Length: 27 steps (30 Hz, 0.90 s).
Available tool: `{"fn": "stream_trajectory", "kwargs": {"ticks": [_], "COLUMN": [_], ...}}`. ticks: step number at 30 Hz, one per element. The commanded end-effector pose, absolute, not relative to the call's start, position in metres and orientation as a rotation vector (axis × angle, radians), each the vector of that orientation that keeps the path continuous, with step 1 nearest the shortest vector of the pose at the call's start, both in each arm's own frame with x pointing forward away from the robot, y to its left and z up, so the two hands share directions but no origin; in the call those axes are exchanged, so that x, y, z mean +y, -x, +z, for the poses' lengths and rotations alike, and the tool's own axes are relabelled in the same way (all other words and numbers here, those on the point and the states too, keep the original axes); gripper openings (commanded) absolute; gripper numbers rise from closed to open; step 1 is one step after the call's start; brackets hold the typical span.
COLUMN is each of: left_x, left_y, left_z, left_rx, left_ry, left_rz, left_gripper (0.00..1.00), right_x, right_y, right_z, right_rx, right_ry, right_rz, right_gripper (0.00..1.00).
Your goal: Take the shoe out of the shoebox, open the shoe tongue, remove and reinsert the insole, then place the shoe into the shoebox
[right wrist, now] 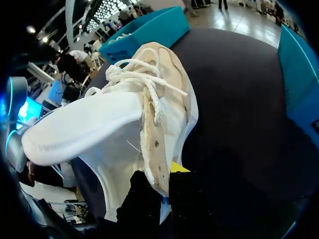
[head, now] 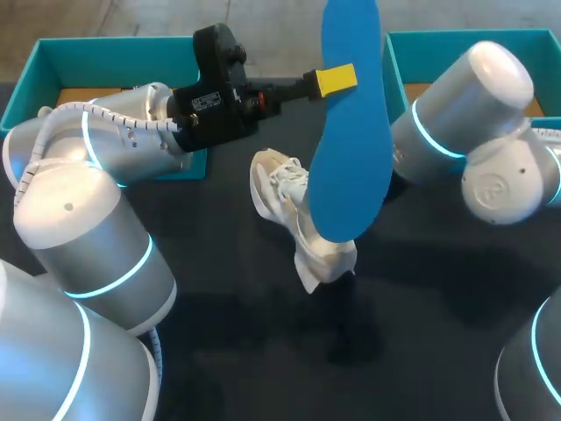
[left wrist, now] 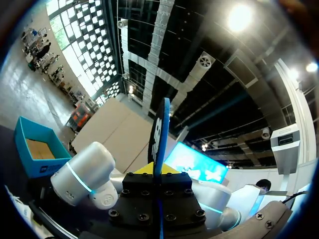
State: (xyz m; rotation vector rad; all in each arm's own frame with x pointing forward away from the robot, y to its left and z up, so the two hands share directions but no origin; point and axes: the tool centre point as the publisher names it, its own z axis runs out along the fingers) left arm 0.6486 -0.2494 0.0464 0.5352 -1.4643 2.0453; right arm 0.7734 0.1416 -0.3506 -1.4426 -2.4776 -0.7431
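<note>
Insole out in my left gripper, shoe held in my right.
My left gripper (head: 337,79) pinches the blue insole (head: 351,132), which stands edge-on between its yellow tips, its long end reaching close to the white shoe (head: 298,219). My right gripper (right wrist: 163,181) is clamped on the shoe's side wall by the eyelets, with tongue and laces just ahead of its fingers.

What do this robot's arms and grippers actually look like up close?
The left arm and right arm are fat silvery-white tubes with rounded joints ringed by glowing cyan bands. A ribbed white cable loops along the left arm. The left gripper is a black block with a white label and a yellow tip; the right gripper is black with a yellow tip showing.
</note>
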Motion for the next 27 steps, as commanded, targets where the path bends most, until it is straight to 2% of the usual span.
{"fn": "stream_trajectory", "kwargs": {"ticks": [1,27], "left_x": [-0.251,-0.251], "left_y": [-0.648,-0.648], "left_z": [0.046,0.046], "left_rx": [-1.460,-1.460], "left_ry": [-0.537,-0.537], "left_rz": [2.050,2.050], "left_gripper": [0.00,0.00], "right_x": [0.154,0.158], "right_y": [-0.774,-0.757], "right_z": [-0.359,-0.374], "right_rx": [-2.463,-2.246], "right_ry": [1.473,1.717], "right_rz": [-0.752,-0.736], "right_gripper": [0.00,0.00]}}
